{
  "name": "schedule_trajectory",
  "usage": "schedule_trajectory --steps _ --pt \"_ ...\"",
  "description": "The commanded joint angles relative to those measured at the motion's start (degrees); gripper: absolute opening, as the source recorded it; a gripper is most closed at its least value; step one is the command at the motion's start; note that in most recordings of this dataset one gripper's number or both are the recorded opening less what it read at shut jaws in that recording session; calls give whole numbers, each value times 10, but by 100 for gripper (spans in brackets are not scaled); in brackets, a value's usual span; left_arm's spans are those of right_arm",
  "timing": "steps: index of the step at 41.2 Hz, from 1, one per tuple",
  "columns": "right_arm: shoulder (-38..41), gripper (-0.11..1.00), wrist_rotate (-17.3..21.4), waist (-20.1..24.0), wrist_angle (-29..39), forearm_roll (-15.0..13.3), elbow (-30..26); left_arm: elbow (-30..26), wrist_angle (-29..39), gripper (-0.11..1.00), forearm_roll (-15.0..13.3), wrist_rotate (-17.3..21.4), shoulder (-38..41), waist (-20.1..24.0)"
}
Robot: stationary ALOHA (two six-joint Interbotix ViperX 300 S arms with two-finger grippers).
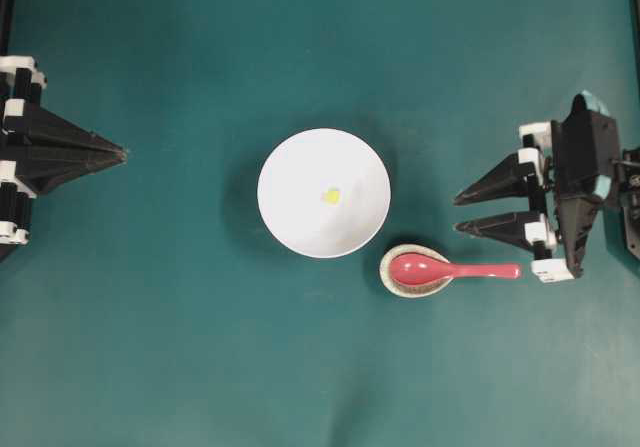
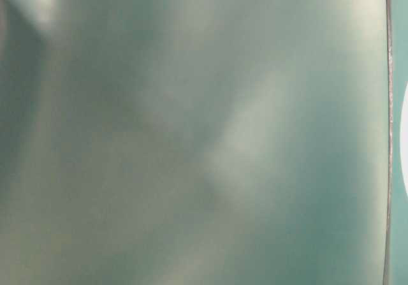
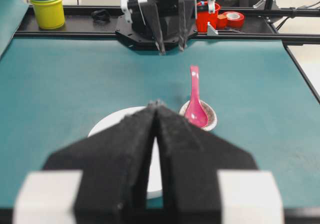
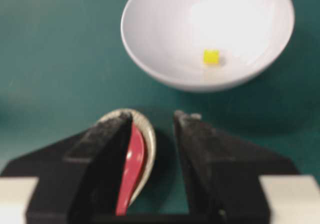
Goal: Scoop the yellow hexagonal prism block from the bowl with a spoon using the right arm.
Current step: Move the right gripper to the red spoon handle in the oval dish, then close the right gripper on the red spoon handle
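The white bowl [image 1: 290, 167] stands mid-table with the tiny yellow hexagonal prism block [image 1: 331, 196] near its centre; the right wrist view shows both the bowl [image 4: 150, 58] and the block [image 4: 211, 56]. The pink-red spoon [image 1: 450, 270] lies with its scoop in a speckled rest and its handle pointing right. My right gripper [image 1: 457, 215] hangs open just right of the bowl, beside the handle, holding nothing. In its own view the right gripper [image 4: 154, 116] has the spoon [image 4: 131, 169] partly hidden behind the left finger. My left gripper [image 1: 122, 152] is shut and empty at the far left, its tips [image 3: 156, 103] well away from the bowl [image 3: 107, 124].
A small speckled cream spoon rest [image 1: 395, 285] sits under the scoop, close to the bowl's lower right. Beyond the table's far frame stand a yellow cup stack [image 3: 47, 6] and red items [image 3: 215, 16]. The table-level view is a teal blur.
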Motion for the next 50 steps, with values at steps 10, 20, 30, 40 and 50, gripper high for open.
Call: schedule_trajectory --steps 10,20,30,40,50 --pt "76 46 -1 54 -95 54 18 -10 -3 1 2 -1 6 0" --pt "141 46 -1 105 -197 111 40 -9 -3 1 2 -1 5 0" --pt "213 46 -1 161 -285 171 48 -8 0 1 1 -1 6 0" --pt "277 46 -2 219 -363 228 50 -8 8 1 1 -1 5 1" --pt "314 46 -4 247 -418 273 62 -7 9 1 2 -1 5 0"
